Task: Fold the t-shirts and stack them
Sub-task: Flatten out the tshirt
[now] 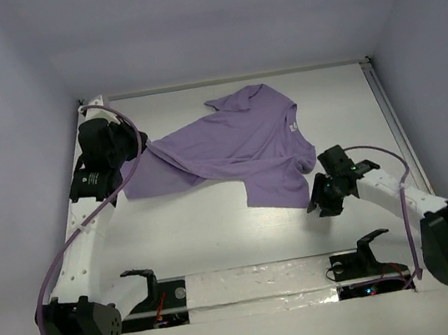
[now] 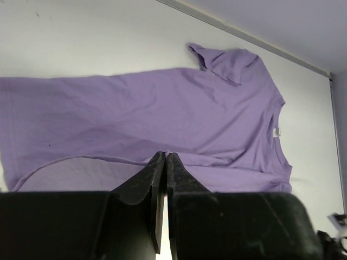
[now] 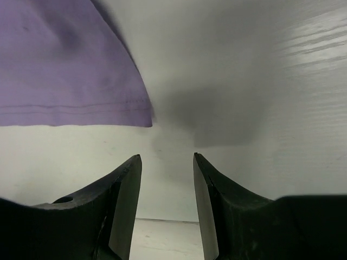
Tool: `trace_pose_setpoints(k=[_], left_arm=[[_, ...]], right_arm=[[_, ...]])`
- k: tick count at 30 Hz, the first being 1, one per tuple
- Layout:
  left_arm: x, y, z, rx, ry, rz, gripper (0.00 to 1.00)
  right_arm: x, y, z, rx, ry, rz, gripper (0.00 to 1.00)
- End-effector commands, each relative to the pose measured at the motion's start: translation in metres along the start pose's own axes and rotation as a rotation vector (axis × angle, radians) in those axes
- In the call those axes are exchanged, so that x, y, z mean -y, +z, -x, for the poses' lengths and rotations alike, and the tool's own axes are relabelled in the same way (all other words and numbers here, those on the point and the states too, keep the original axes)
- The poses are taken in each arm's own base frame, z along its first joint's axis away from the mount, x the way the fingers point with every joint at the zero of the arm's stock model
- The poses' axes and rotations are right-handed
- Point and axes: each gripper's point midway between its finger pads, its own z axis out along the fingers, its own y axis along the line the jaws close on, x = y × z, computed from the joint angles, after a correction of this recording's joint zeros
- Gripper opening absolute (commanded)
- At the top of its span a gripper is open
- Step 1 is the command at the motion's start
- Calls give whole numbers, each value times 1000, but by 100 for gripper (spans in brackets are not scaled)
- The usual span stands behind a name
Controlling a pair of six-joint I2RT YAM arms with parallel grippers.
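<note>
A lavender-purple t-shirt lies crumpled and skewed across the back middle of the white table, collar to the right with a small white label. My left gripper is at the shirt's left edge, and its jaws are shut on nothing, high above the fabric. The fingertips are empty in the left wrist view, with the shirt spread beyond. My right gripper is open and empty, low over bare table just off the shirt's near right corner. The hemmed corner shows up and left of the jaws.
The white table has walls on three sides. A metal rail runs along its right edge. A taped strip and two black brackets sit at the near edge between the arm bases. A purple cable loops along each arm.
</note>
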Motion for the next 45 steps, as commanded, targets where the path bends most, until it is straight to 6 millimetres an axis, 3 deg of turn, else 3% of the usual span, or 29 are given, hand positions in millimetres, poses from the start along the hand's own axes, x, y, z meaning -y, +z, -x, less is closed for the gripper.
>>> trace_pose_setpoints(k=[1, 7, 15, 18, 22, 26, 28, 30, 32, 35, 36, 38, 39, 41, 42, 43, 44, 45], left_arm=[[15, -14, 12, 50, -5, -68, 0], [16, -20, 5, 46, -13, -88, 0], [12, -23, -3, 38, -14, -83, 0], [12, -23, -5, 34, -17, -89, 0], [12, -24, -6, 35, -14, -89, 0], [11, -24, -6, 37, -11, -85, 0], [11, -23, -6, 37, -12, -87, 0], [11, -23, -7, 35, -11, -88, 0], [12, -22, -5, 39, -10, -91, 0], [19, -22, 9, 67, -7, -107, 0], [31, -28, 29, 109, -10, -133, 0], [48, -30, 56, 155, -8, -167, 0], [69, -49, 95, 243, -1, -208, 0], [84, -59, 130, 307, 0, -213, 0], [106, -85, 170, 403, 4, -259, 0], [117, -101, 187, 444, 1, -281, 0], [123, -115, 204, 488, -4, -287, 0], [143, -153, 238, 589, -4, -333, 0]], right_arm=[[-5, 14, 10, 54, -37, -77, 49], [-2, 30, 13, 65, -34, -115, 46], [-9, 32, 31, 132, -19, -123, 45], [-7, 41, 26, 108, -17, -144, 43], [-6, 43, 28, 109, -12, -158, 34], [-1, 47, 19, 74, 2, -167, 10], [1, 47, 18, 74, 10, -172, 8], [-3, 41, 25, 109, 8, -158, 0], [-12, 30, 37, 153, -8, -145, 0], [-39, -15, 66, 285, -52, -61, 0], [-71, -55, 91, 388, -67, 32, 0], [-92, -129, 112, 537, -109, 116, 0], [-119, -202, 138, 694, -100, 205, 0], [-126, -270, 149, 807, -148, 225, 0], [-129, -306, 158, 888, -144, 239, 0], [-139, -380, 161, 1025, -130, 341, 0], [-144, -407, 168, 1088, -160, 347, 0], [-144, -438, 171, 1159, -150, 366, 0]])
